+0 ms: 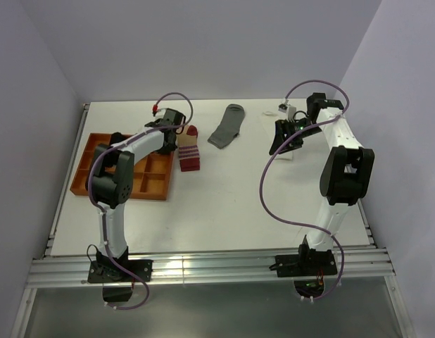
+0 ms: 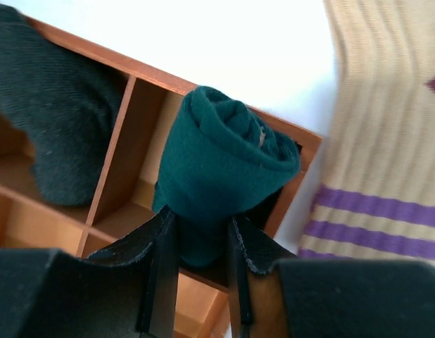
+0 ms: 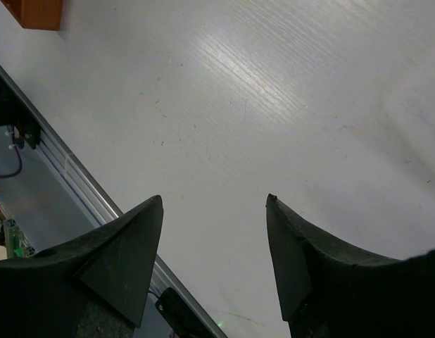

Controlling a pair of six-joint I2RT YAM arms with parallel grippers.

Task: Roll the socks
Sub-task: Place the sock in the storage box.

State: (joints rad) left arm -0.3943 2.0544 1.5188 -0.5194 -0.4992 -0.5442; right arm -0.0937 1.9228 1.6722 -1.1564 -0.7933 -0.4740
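Elbow bent, the left arm (image 1: pixel 133 148) reaches over the orange tray (image 2: pixel 98 53), its left gripper (image 2: pixel 200 225) clamped on the rolled teal sock (image 2: pixel 224 162) above a compartment. The right gripper (image 3: pixel 214 211) hangs spread wide over the table (image 3: pixel 288 98).

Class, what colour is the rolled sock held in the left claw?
The rolled sock is dark teal, clearest in the left wrist view.

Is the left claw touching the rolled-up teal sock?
Touching: left wrist view shows the left claw pinching the rolled dark teal fabric sock from both sides.
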